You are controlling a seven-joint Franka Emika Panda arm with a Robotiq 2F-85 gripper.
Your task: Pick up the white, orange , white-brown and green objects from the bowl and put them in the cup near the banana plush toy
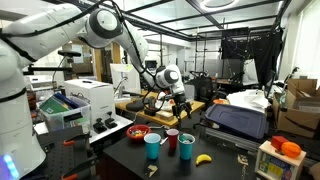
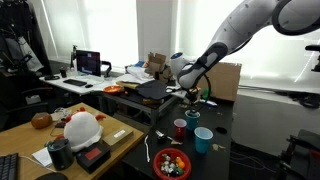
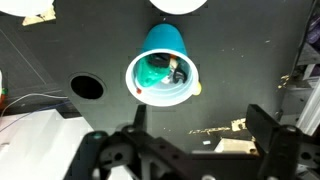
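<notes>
The gripper [image 1: 178,103] hangs above a row of cups on the dark surface [image 1: 112,162]. In the wrist view its fingers [image 3: 100,152] stand spread wide apart with nothing between them, and the blue cup [image 3: 163,75] is directly beneath. That cup stands upright and has a white rim. Inside it a green object [image 3: 152,72] lies against the wall, with a smaller dark piece showing a touch of orange just beside it; what that piece is cannot be told. In an exterior view the same blue cup [image 1: 187,147] stands just beside the banana plush toy [image 1: 203,158], at the end of the row. Next to it is a red cup [image 1: 172,140], then a second blue cup [image 1: 153,146]; nothing can be seen inside these two. The red bowl [image 1: 138,135] sits near the second blue cup, well apart from the banana plush toy. In an exterior view the red bowl [image 2: 156,164] holds several small coloured pieces, too small to name, and the gripper [image 2: 193,99] is above the cups, touching none of them.
</notes>
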